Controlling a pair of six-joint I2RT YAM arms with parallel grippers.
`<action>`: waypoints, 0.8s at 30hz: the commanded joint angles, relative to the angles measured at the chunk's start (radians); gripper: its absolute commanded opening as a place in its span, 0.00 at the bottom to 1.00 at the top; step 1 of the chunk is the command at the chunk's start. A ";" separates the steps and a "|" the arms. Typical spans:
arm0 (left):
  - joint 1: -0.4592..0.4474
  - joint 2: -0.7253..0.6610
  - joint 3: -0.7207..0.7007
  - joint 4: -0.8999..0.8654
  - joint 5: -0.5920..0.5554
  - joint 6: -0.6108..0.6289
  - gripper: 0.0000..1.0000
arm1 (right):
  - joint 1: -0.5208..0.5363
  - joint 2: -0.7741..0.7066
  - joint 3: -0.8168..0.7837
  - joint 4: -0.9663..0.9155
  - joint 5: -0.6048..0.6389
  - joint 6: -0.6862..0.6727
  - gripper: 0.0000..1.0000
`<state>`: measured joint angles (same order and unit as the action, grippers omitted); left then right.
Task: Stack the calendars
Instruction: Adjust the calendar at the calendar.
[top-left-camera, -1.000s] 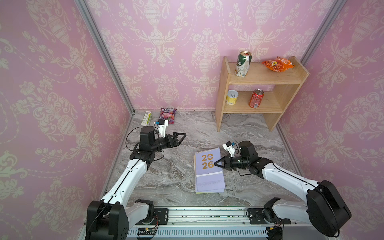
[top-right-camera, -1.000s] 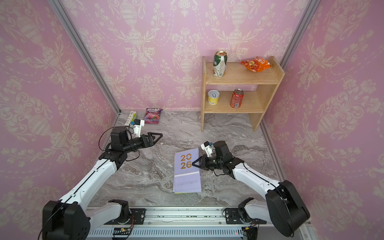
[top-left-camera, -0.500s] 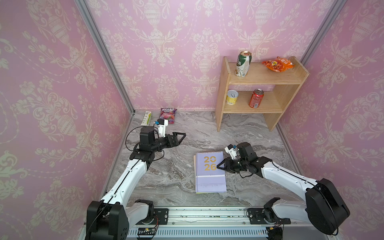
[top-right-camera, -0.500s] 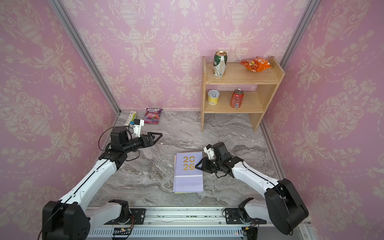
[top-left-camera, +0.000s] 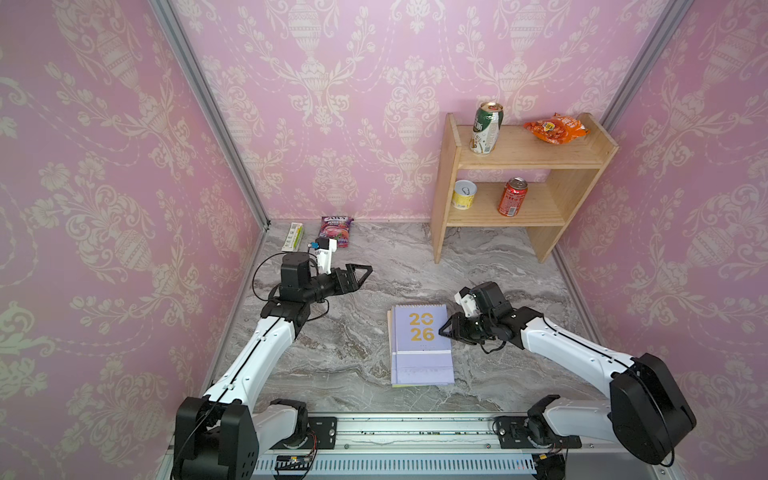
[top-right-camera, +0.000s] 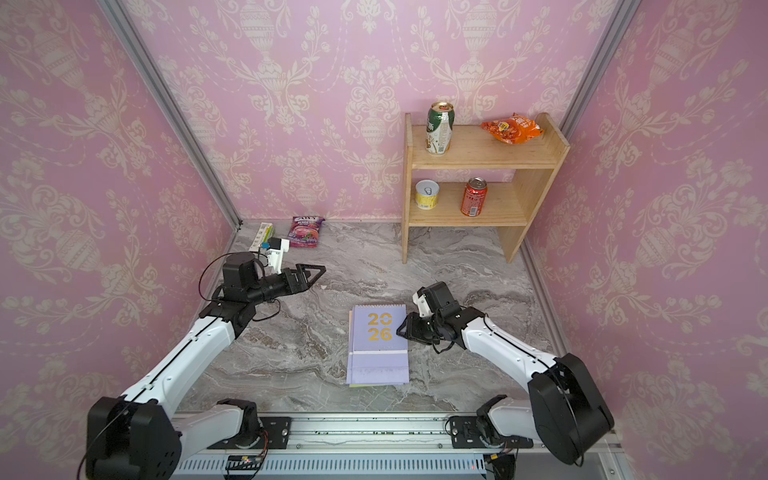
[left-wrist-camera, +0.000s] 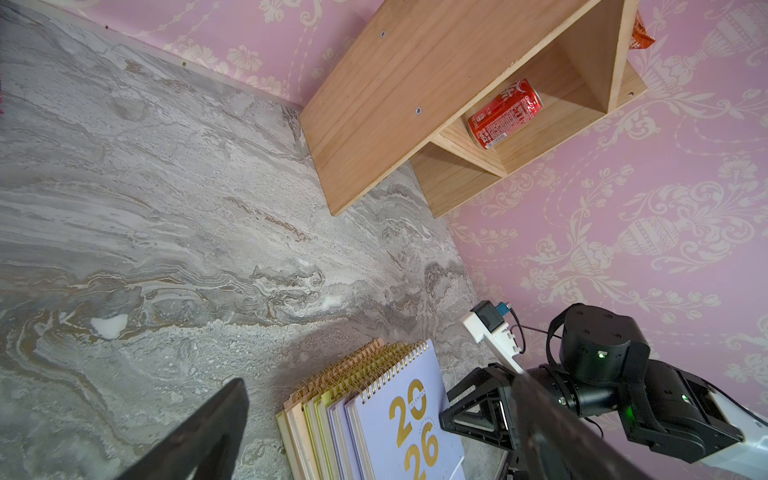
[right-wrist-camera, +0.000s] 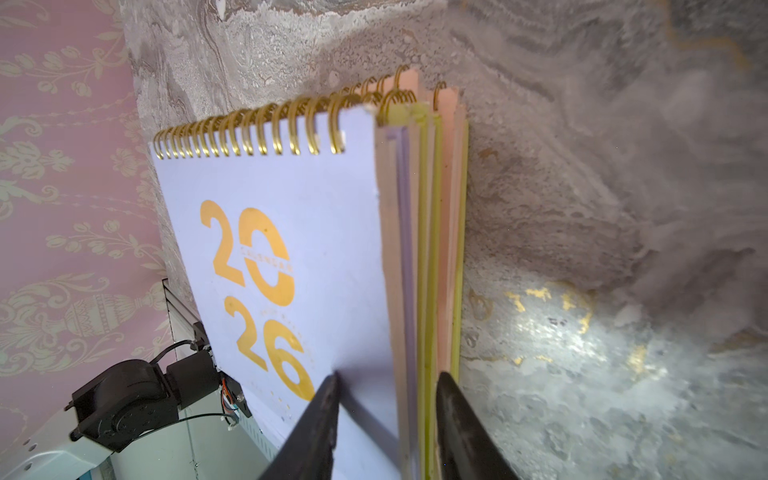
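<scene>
Finding: the stack of calendars (top-left-camera: 422, 368) lies flat near the middle of the counter (top-left-camera: 340, 353), its spiral bindings toward the back wall and a lilac calendar (top-left-camera: 420, 328) on top. Change noted: a second ago this top calendar sat skewed across the pile, pinched at its right edge by the right end effector (top-left-camera: 445, 330). It now rests down and close to square on the others. The right jaws, then together, now stand part-way apart. In the right wrist view its fingers (right-wrist-camera: 326, 415) straddle the pile's edge, one over the lilac cover and one low beside the peach and yellow-green layers, with no clamping evident. The left end effector (top-left-camera: 362, 275) remains where it was, well apart toward the left rear, jaws wide and empty. Judgement: this placement is effectively made — release is under way. No loose calendar shows elsewhere in either top view, so stacking looks at or near completion. A yellow-green edge protrudes slightly at the near end. Risk: a careless withdrawal could drag the top cover askew.
</scene>
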<state>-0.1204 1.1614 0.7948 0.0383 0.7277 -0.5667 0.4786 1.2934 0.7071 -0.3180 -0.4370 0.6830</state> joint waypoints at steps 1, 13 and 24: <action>-0.005 0.012 -0.008 0.024 0.007 -0.005 0.99 | 0.011 0.020 0.032 -0.004 0.023 -0.006 0.39; -0.004 0.001 -0.012 0.017 0.007 0.000 0.99 | 0.075 0.052 0.078 0.021 0.057 0.022 0.31; 0.001 -0.010 -0.002 -0.043 -0.048 0.069 0.99 | 0.062 0.023 0.125 -0.082 0.151 -0.040 0.45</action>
<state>-0.1204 1.1725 0.7937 0.0357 0.7200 -0.5564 0.5507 1.3437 0.7898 -0.3428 -0.3412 0.6804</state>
